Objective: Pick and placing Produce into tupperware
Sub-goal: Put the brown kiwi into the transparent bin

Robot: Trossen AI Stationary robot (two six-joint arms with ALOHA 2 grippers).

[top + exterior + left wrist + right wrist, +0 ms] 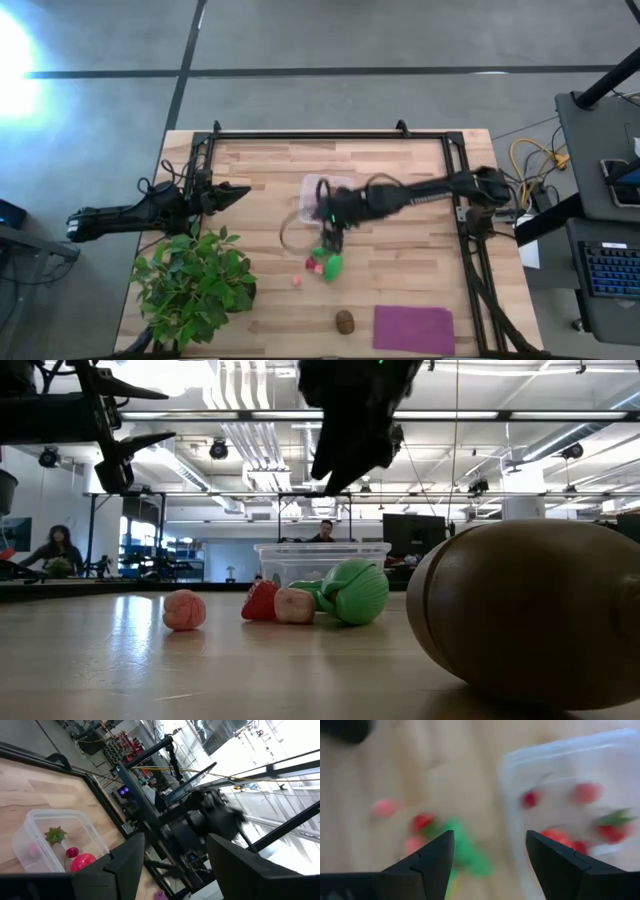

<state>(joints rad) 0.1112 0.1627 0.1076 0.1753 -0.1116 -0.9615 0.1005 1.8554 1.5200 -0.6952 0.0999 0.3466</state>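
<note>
Hovering with fingers apart and empty, the right pincer (333, 240) has the green oblong toy vegetable (331, 265) just nearward; the clear plastic tupperware (312, 196) lies farther back.

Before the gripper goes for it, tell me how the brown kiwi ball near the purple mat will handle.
The brown kiwi ball looks smooth and rounded, so a nudge would probably roll it. Its rounded surface may slip between fingers. It sits alone beside the purple mat, so nothing would stop a roll.
</note>
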